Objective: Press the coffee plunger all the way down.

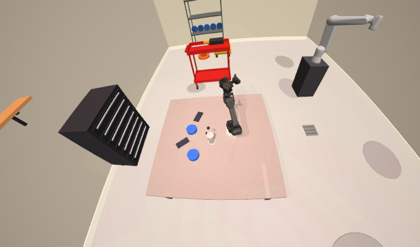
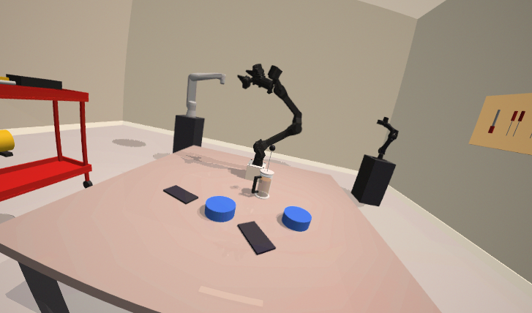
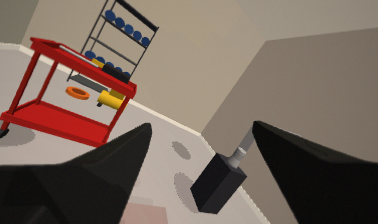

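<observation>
The coffee press (image 1: 211, 138) (image 2: 264, 186) stands upright on the table (image 1: 235, 175) (image 2: 143, 249), with a white lid and base and a black handle. Its black plunger knob (image 1: 208, 127) (image 2: 272, 148) stands high above the lid on a thin raised rod (image 2: 269, 160). My gripper (image 2: 243, 74) (image 3: 201, 126) is open and empty, high above the table and well away from the knob. The wrist view looks toward the room and does not show the press.
Two blue discs (image 1: 191, 129) (image 1: 193, 154) (image 2: 220, 208) (image 2: 296, 218) and two dark flat slabs (image 1: 198, 116) (image 1: 182, 142) (image 2: 180, 194) (image 2: 255, 237) lie near the press. My arm's white base (image 2: 254, 172) is just behind it. A red cart (image 1: 211, 75) (image 3: 55, 122) stands beyond the table.
</observation>
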Controlling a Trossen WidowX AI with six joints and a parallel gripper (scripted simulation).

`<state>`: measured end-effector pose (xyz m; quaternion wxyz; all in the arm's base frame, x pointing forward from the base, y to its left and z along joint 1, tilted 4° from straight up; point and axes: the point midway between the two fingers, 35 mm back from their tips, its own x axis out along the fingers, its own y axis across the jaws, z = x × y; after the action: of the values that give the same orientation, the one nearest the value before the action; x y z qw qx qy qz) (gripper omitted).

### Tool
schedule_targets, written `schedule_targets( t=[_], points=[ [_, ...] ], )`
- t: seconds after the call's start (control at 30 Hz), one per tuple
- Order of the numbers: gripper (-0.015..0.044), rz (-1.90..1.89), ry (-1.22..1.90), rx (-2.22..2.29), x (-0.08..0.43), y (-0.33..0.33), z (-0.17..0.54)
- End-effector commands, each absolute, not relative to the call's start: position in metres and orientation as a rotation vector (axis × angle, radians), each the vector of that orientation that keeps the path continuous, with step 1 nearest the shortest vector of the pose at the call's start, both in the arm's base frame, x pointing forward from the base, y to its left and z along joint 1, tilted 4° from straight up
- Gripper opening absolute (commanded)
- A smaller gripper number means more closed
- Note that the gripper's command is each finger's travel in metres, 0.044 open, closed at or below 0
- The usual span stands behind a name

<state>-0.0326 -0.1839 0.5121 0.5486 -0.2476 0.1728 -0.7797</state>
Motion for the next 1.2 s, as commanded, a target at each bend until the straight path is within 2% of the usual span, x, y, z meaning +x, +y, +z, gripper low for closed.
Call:
schedule_targets(
  t=[0.0, 0.13, 0.33, 0.67, 0.87, 1.03, 1.17],
  points=[
    [0.0426, -1.835, 0.406, -0.585, -0.031, -0.184, 0.511],
    [0.044, -1.673, 0.366, -0.554, -0.003, -0.188, 0.495],
    [0.044, -1.246, 0.29, -0.455, 0.069, -0.177, 0.451],
    [0.044, -0.541, 0.273, -0.27, 0.154, -0.096, 0.373],
    [0.044, -0.124, 0.332, -0.161, 0.167, -0.027, 0.325],
    [0.044, 0.2, 0.422, -0.076, 0.157, 0.028, 0.286],
    [0.044, 0.291, 0.456, -0.054, 0.151, 0.042, 0.274]
  ],
)
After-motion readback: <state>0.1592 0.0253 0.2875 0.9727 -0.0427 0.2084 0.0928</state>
